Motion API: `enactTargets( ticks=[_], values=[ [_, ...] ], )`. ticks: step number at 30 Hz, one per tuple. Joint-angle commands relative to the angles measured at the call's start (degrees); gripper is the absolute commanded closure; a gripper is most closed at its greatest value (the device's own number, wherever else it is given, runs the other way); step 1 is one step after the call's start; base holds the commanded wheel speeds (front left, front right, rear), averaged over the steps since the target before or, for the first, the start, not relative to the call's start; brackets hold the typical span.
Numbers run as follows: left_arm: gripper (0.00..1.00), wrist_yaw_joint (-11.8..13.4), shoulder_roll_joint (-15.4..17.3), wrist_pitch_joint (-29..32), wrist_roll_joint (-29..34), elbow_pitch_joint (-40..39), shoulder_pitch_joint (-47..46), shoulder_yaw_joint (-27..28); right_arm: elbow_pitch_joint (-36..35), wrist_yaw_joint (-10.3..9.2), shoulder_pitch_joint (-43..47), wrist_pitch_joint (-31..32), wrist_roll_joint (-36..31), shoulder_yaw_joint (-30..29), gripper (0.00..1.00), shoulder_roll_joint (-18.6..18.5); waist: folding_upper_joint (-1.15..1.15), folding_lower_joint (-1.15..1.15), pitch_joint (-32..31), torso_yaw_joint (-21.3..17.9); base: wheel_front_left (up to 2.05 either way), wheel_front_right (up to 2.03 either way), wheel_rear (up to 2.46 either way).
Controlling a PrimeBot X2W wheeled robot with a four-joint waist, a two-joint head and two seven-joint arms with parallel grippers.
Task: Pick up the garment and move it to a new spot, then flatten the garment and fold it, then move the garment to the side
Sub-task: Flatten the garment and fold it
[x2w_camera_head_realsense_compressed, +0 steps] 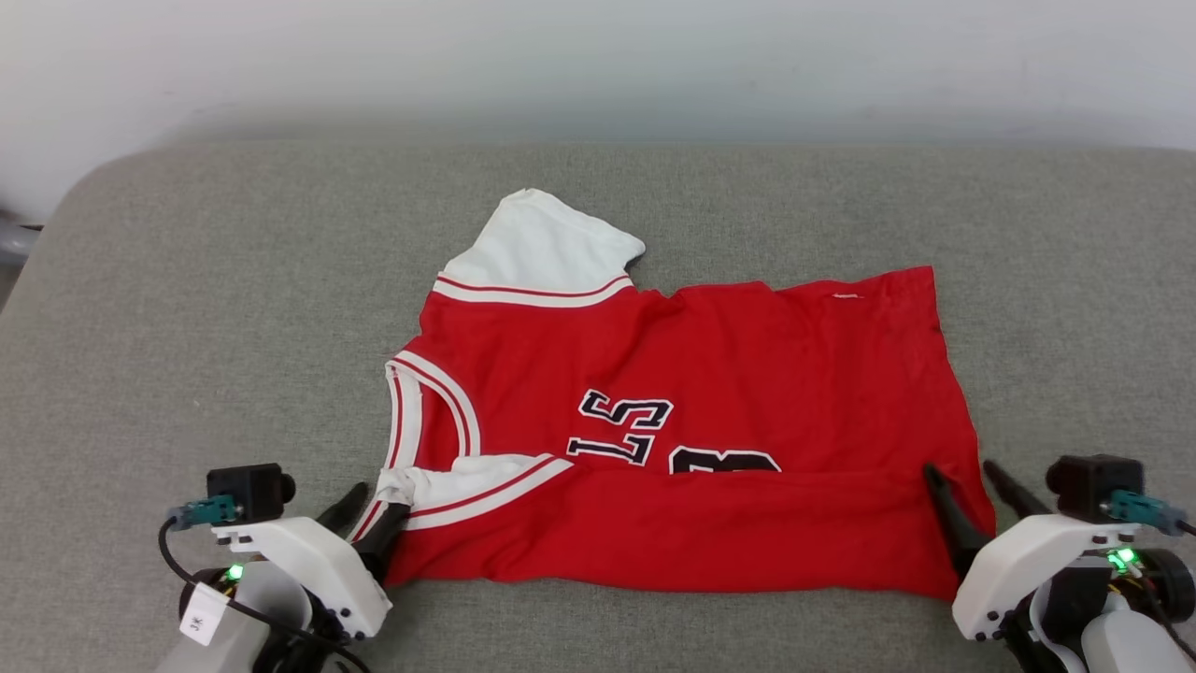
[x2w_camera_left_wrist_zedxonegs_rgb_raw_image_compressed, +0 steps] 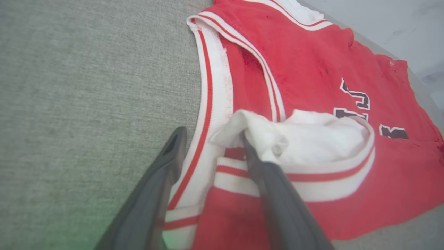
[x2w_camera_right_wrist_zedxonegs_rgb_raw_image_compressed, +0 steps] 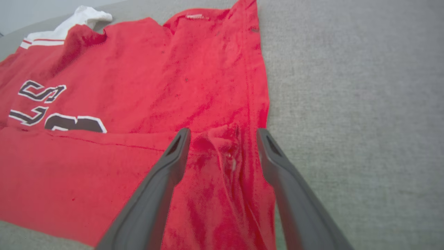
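Left pincer point(x2w_camera_head_realsense_compressed: 378, 508) stood open, one finger point(x2w_camera_left_wrist_zedxonegs_rgb_raw_image_compressed: 274, 187) touching garment point(x2w_camera_head_realsense_compressed: 729, 365) sleeve point(x2w_camera_left_wrist_zedxonegs_rgb_raw_image_compressed: 312, 135); right pincer point(x2w_camera_head_realsense_compressed: 960, 472) open astride red hem corner; neither gripped cloth; grey surface point(x2w_camera_head_realsense_compressed: 187, 327) beneath.

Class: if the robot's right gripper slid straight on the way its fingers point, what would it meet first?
Probably the shirt: the open right gripper straddles a bunched ridge of it near its edge, lying directly ahead. Its height above the cloth is unclear.

White moulded shells point(x2w_camera_head_realsense_compressed: 299, 551), black camera blocks point(x2w_camera_head_realsense_compressed: 245, 491), teal plugs point(x2w_camera_head_realsense_compressed: 207, 511), green lamps point(x2w_camera_head_realsense_compressed: 235, 571) and dark tapered fingers point(x2w_camera_head_realsense_compressed: 948, 523) are carried by the left gripper point(x2w_camera_head_realsense_compressed: 372, 512) at seven o'clock and the right gripper point(x2w_camera_head_realsense_compressed: 961, 470) at five.
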Motion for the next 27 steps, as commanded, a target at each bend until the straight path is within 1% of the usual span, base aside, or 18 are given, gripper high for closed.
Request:
enactTargets(
  ticks=[1, 4, 7, 10, 14, 16, 17, 19, 23, 27],
  values=[
    [0.00, 0.1, 0.5, -0.4, 0.2, 0.5, -0.6, 0.3, -0.3, -0.05, -0.5, -1.3, -0.1, -0.3, 0.00, 0.0, 0.00, -0.01, -0.5, 0.1, 0.00, 0.00, 0.00],
    [0.00, 0.6, 1.4, -2.6, 0.7, 0.9, -1.2, 1.1, -1.0, -0.05, 0.3, -8.0, -1.2, -1.6, 0.00, 0.7, 0.00, -0.01, -1.8, 0.1, 0.00, 0.00, 0.00],
    [0.00, 1.9, 2.8, -3.3, 1.3, 0.8, -1.4, 1.5, -2.3, -0.05, 1.4, -12.7, -2.5, -3.2, 0.00, 1.7, 0.00, -0.01, -3.3, 0.1, 0.00, 0.00, 0.00],
    [0.00, 3.2, 4.9, -2.8, 1.7, -0.3, -1.5, 2.1, -4.9, -0.04, 2.7, -14.6, -3.9, -4.7, 0.00, 2.9, 0.00, -0.01, -4.6, 0.0, 0.00, 0.00, 0.00],
    [0.00, 4.1, 7.3, 0.3, 1.3, -3.7, -1.4, 2.2, -9.4, -0.05, 4.9, -14.2, -5.8, -6.4, 0.00, 4.3, 0.00, -0.01, -5.7, -0.4, 0.00, 0.00, 0.00],
    [0.00, 4.1, 8.9, 3.5, 0.7, -6.5, -0.9, 1.8, -11.9, -0.05, 6.4, -13.6, -6.7, -7.0, 0.00, 4.9, 0.00, -0.01, -6.0, -0.5, 0.00, 0.00, 0.00],
    [0.00, 3.6, 11.4, 9.8, -0.7, -11.6, 0.2, 0.8, -15.5, -0.05, 8.1, -12.2, -7.5, -7.8, 0.00, 5.8, 0.00, -0.01, -6.0, -0.9, 0.00, 0.00, 0.00],
    [0.00, 3.9, 12.9, 14.4, -2.1, -15.0, 0.8, 0.4, -17.6, -0.04, 9.1, -11.4, -7.9, -8.1, 0.00, 6.3, 0.00, -0.01, -5.6, -1.3, 0.00, 0.00, 0.00],
    [0.00, 5.8, 15.4, 23.3, -5.5, -20.7, 2.2, -0.2, -20.9, -0.05, 10.2, -9.8, -8.3, -8.3, 0.00, 6.9, 0.00, -0.01, -4.5, -2.2, 0.00, 0.00, 0.00],
    [0.00, 8.5, 16.6, 30.8, -8.7, -23.4, 3.8, -1.1, -22.6, -0.04, 10.2, -8.9, -7.9, -8.0, 0.00, 7.3, 0.00, -0.01, -2.9, -3.4, 0.00, 0.00, 0.00]
  ],
)
